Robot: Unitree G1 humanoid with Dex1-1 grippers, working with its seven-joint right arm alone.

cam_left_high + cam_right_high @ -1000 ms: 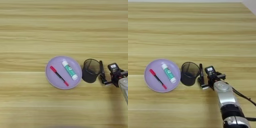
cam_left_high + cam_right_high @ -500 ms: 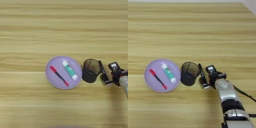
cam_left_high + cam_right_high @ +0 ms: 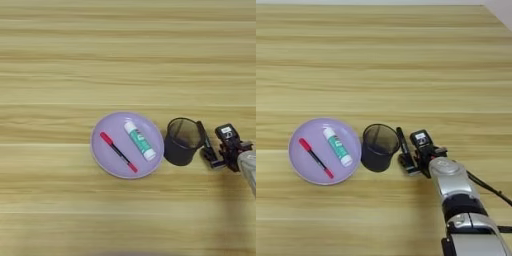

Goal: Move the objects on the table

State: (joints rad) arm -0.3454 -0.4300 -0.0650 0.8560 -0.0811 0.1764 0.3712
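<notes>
We looked down on a wooden table (image 3: 60, 60) with plank lines running across it. A round lilac plate (image 3: 107, 160) sat a little below the middle. On it lay a thin pen (image 3: 118, 152) with a red cap and red tip, set on a slant from upper left to lower right. Beside the pen, nearer the plate's right side and on much the same slant, lay a white tube with a green label (image 3: 139, 141); it was no black marker. The two did not touch.

Just to the right of the plate stood a black mesh cup (image 3: 378, 146), upright and open at the top, its wall close against the plate's rim. We saw nothing inside it.

Our right gripper (image 3: 406, 157) hung just to the right of the cup, the silver forearm (image 3: 453, 192) coming in from the lower right. A black marker (image 3: 402, 142) stood close by the cup's right wall. The fingers were parted, but we could not tell whether they touched the cup.
</notes>
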